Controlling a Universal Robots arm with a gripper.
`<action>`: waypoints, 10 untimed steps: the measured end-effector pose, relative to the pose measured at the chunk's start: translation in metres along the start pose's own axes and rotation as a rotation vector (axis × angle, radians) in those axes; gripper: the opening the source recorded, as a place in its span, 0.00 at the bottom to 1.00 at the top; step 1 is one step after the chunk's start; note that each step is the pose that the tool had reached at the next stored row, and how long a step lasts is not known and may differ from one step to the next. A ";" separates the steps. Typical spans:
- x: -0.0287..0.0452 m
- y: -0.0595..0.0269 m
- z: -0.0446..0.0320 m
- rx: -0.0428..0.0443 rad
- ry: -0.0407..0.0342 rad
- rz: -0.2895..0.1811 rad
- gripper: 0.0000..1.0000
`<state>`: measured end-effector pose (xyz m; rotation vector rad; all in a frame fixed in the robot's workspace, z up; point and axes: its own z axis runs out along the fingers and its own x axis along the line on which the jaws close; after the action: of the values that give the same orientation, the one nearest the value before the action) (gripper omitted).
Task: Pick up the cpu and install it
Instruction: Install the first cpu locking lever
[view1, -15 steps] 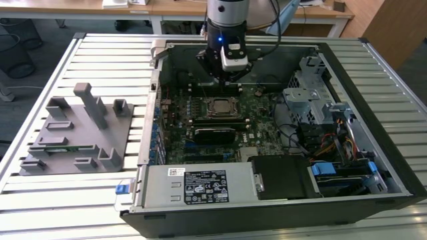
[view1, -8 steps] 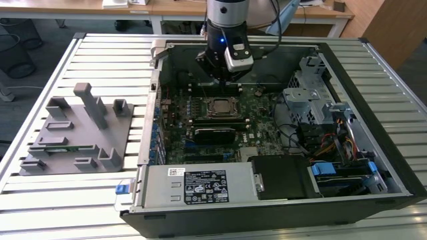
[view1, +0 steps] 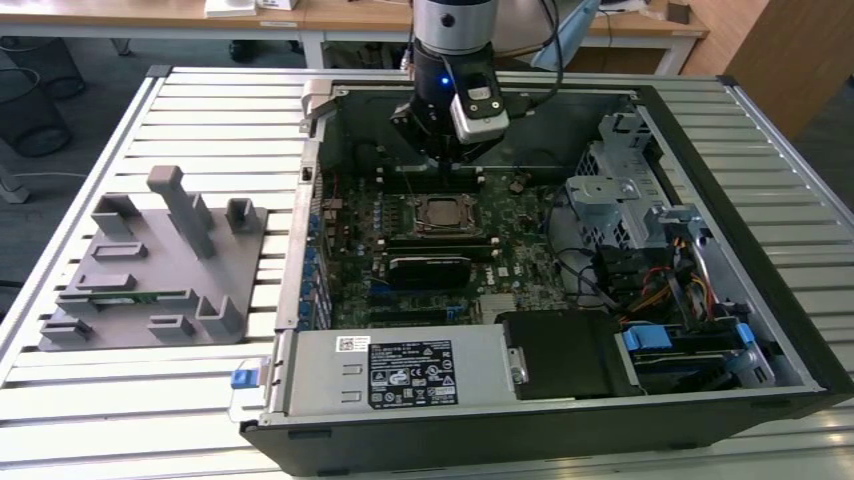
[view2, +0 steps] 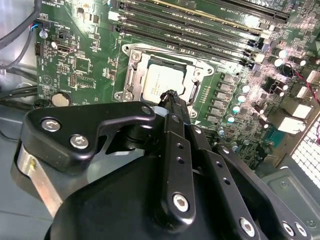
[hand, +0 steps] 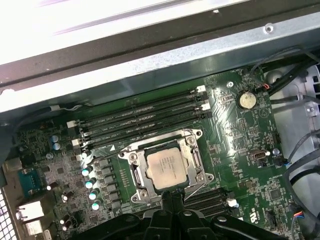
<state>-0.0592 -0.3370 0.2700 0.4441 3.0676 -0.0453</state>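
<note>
The cpu (hand: 167, 167), a flat silver-grey square, lies inside the metal socket frame (hand: 134, 172) on the green motherboard (view1: 514, 265). It also shows in the second wrist view (view2: 161, 81) and in the exterior view (view1: 445, 213). My gripper (view1: 447, 160) hangs over the socket inside the open computer case. Its black fingers are pressed together, shut with nothing between them. In the second wrist view the fingertips (view2: 172, 95) stand over the cpu's edge; whether they touch it I cannot tell.
Memory slots (hand: 145, 122) run beside the socket. In the exterior view, a black cooler block (view1: 427, 268), a power supply (view1: 400, 370) and a drive cage with cables (view1: 641, 230) crowd the case. A grey fixture (view1: 154, 265) holding a green memory stick (view1: 134, 296) stands on the exterior view's left.
</note>
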 end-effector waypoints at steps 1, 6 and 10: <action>0.0000 0.0000 0.0000 0.0000 0.0000 0.000 0.11; 0.0000 0.0000 0.0001 -0.0016 -0.0007 -0.034 0.11; 0.0000 0.0000 0.0005 -0.0048 -0.0024 -0.106 0.11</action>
<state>-0.0592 -0.3370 0.2695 0.2813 3.0854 -0.0417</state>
